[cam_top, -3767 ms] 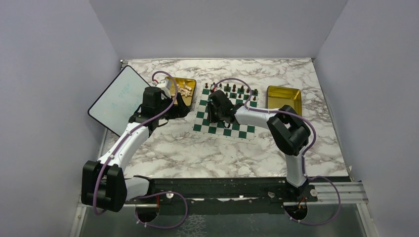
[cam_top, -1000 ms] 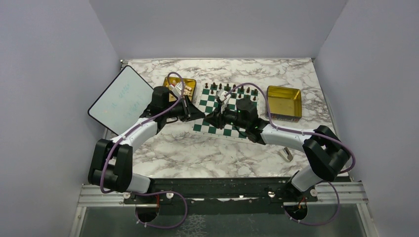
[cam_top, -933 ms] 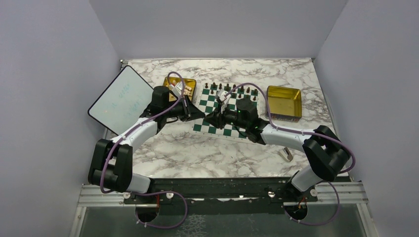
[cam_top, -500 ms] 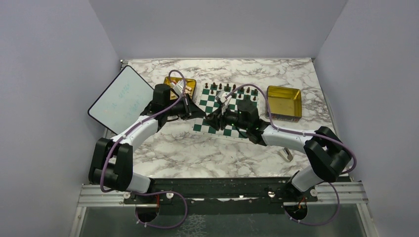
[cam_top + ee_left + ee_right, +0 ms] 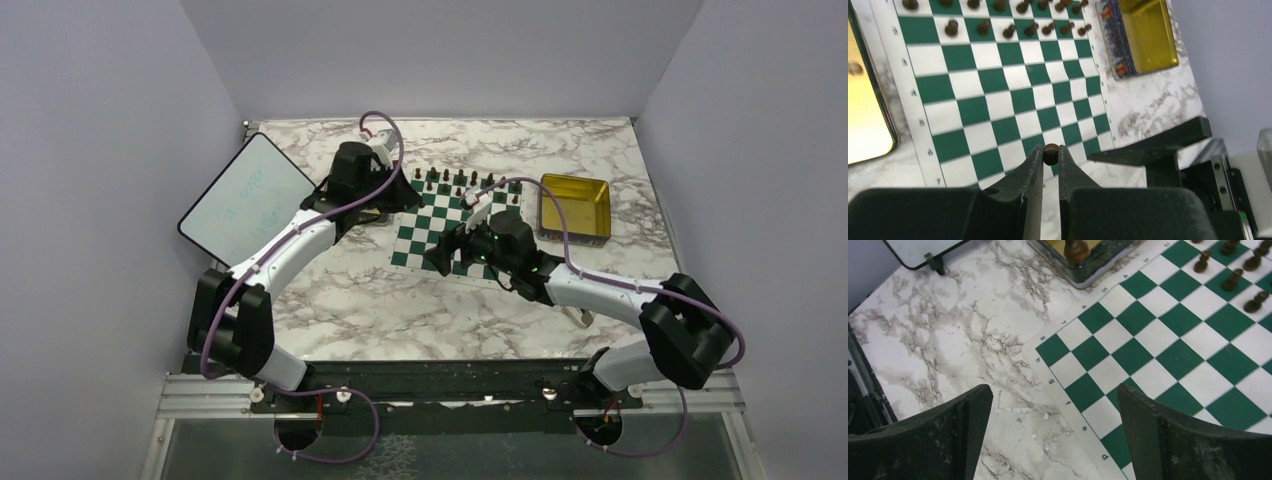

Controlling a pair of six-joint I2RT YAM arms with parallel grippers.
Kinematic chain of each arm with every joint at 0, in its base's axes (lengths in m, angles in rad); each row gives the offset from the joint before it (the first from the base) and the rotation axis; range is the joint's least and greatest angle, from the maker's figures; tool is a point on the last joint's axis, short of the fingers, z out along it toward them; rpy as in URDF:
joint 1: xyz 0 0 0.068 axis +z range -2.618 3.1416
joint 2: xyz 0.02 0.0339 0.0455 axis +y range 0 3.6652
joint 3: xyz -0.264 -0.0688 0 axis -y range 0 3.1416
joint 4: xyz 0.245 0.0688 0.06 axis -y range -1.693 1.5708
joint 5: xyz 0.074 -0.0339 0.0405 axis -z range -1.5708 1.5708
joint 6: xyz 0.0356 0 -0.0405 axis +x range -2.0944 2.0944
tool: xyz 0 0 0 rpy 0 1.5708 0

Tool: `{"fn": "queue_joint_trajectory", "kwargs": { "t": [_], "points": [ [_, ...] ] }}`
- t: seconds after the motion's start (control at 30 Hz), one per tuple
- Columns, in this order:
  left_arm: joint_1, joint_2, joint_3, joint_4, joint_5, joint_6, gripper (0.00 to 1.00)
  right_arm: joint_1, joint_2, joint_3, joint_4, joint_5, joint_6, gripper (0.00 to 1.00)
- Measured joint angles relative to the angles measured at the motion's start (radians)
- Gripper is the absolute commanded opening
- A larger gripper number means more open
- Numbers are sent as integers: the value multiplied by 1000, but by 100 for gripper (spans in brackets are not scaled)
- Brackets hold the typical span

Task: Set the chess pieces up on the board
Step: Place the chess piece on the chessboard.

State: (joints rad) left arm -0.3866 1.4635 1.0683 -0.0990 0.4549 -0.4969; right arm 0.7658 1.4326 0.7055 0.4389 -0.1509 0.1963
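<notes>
Pinching one small dark brown turned chess piece, left tool hovers at 10 o'clock corner of green-and-white checked board mat, presumably to place it; other dark pieces line its 12 o'clock edge. Right tool spread, empty.

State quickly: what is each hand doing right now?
Left hand: closed, holding a dark chess piece.
Right hand: open, holding nothing.

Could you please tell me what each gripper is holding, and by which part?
The left gripper pinches a dark piece by its rounded end; the right gripper holds nothing.
</notes>
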Motion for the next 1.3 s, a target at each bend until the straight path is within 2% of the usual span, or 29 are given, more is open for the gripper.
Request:
{"fn": "queue_joint_trajectory", "kwargs": {
  "t": [0.23, 0.53, 0.9, 1.3],
  "points": [
    [-91, 151, 204, -6, -278, 142, 12, 0, -97, -25, -146, 167, 59, 100],
    [-93, 440, 383, 7, -495, 251, 11, 0, -249, -127, -256, 266, 101, 100],
    [-95, 529, 385, 94, -594, 326, 11, 0, -311, -154, -306, 292, 131, 100],
    [-95, 631, 431, 160, -606, 360, 11, 0, -311, -154, -333, 303, 144, 100]
  ]
}}
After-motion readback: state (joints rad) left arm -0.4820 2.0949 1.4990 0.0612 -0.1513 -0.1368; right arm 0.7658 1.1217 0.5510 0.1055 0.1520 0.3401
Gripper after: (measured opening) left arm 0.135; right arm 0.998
